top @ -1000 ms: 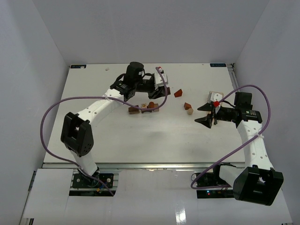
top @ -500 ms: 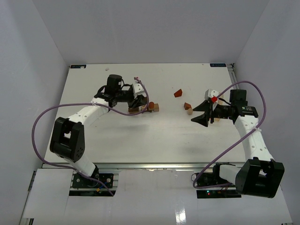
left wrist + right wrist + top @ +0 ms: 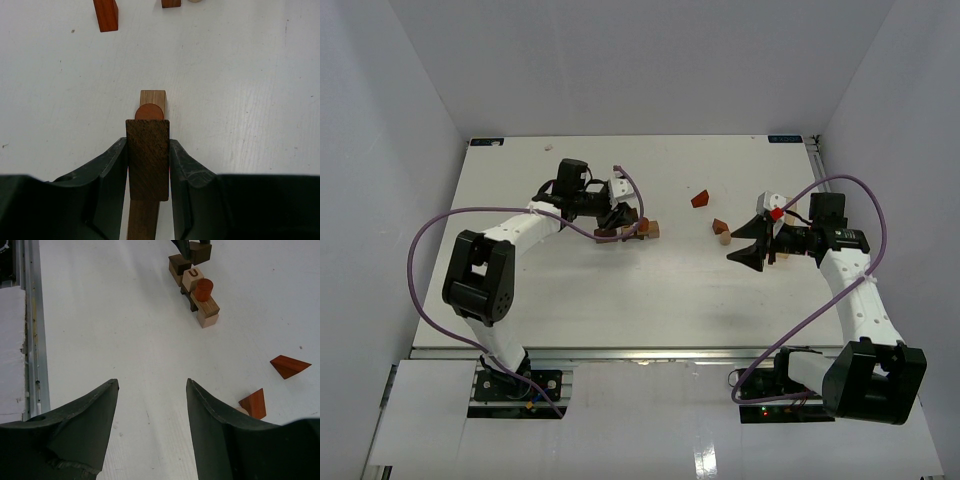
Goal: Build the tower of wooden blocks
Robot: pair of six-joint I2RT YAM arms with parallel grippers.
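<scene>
Left pincer (image 3: pixel 147 145) grips a dark block (image 3: pixel 147 167) over the wood block tower (image 3: pixel 150 111).

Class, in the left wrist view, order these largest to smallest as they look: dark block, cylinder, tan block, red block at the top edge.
1. dark block, though it is nearest the camera.
2. red block, cut by the frame.
3. cylinder and tan block: both partly hidden, look alike, unranked.
</scene>
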